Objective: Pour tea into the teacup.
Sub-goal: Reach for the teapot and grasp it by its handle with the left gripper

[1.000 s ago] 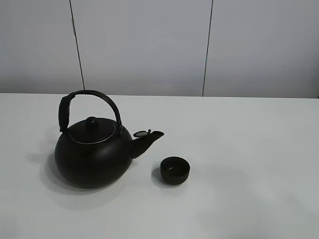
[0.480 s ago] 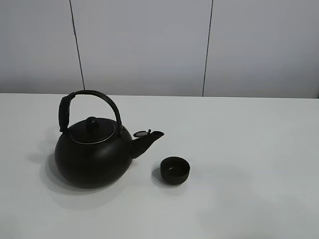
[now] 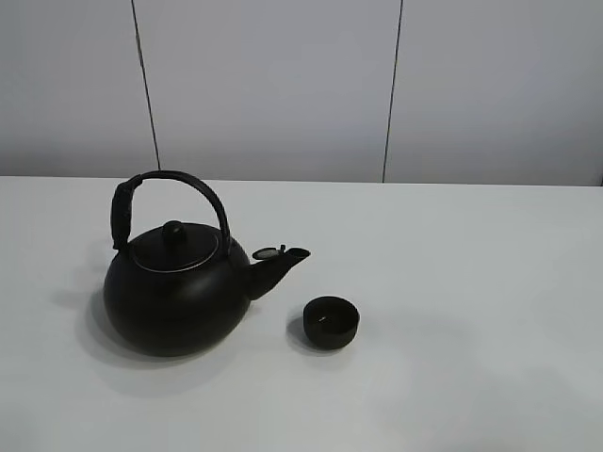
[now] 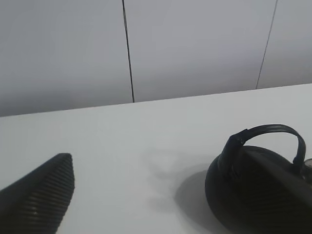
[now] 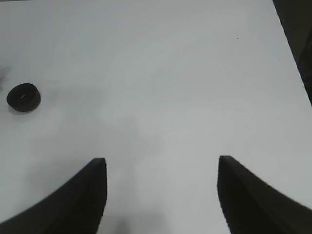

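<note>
Fingers of the right end effector (image 5: 162, 160) stand wide apart above the table (image 3: 490, 282), gripping nothing. The left end effector (image 4: 156, 156) looks spread too, empty, near the kettle (image 3: 174, 297). The teacup (image 3: 331, 322) sits on the table just off the kettle's spout.
</note>
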Action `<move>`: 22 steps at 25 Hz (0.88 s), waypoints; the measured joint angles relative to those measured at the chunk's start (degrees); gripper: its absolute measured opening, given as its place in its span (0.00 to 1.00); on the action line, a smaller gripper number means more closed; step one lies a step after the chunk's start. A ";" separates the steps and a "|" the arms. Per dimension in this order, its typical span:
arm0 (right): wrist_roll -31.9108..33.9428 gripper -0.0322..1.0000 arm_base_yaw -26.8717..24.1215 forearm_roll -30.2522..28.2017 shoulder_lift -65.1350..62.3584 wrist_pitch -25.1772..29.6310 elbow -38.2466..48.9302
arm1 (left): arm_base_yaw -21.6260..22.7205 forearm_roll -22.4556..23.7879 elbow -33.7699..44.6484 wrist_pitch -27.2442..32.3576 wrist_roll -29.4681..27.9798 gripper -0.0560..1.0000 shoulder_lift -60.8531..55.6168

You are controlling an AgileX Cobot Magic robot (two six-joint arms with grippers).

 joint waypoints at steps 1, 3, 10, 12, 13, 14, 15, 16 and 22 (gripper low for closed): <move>0.00 0.47 0.00 0.00 0.00 0.00 0.00 | 0.00 0.53 0.19 -1.50 -1.69 0.68 1.60; 0.00 0.47 0.00 0.00 0.00 0.00 0.00 | 0.00 1.71 0.38 -4.18 -3.71 0.68 5.44; 0.00 0.47 0.00 0.00 0.00 0.00 0.00 | -1.44 6.08 0.38 -16.00 -6.29 0.67 22.66; 0.00 0.47 0.00 0.00 0.00 0.00 0.00 | -2.95 8.76 0.38 -21.72 -7.69 0.64 27.13; 0.00 0.47 0.00 0.00 0.00 0.00 0.00 | -3.57 10.42 0.38 -24.72 -8.66 0.63 28.97; 0.00 0.47 0.00 0.00 0.00 0.00 0.00 | -3.97 11.90 0.38 -27.09 -9.51 0.62 31.21; 0.00 0.47 0.00 0.00 0.00 0.00 0.00 | -4.15 13.56 0.38 -29.72 -10.68 0.61 33.56; 0.00 0.47 0.00 0.00 0.00 0.00 0.00 | -4.21 15.15 0.38 -31.66 -11.57 0.61 35.58; 0.00 0.47 0.00 0.00 0.00 0.06 0.00 | -4.28 21.40 0.19 -44.56 -15.19 0.60 49.16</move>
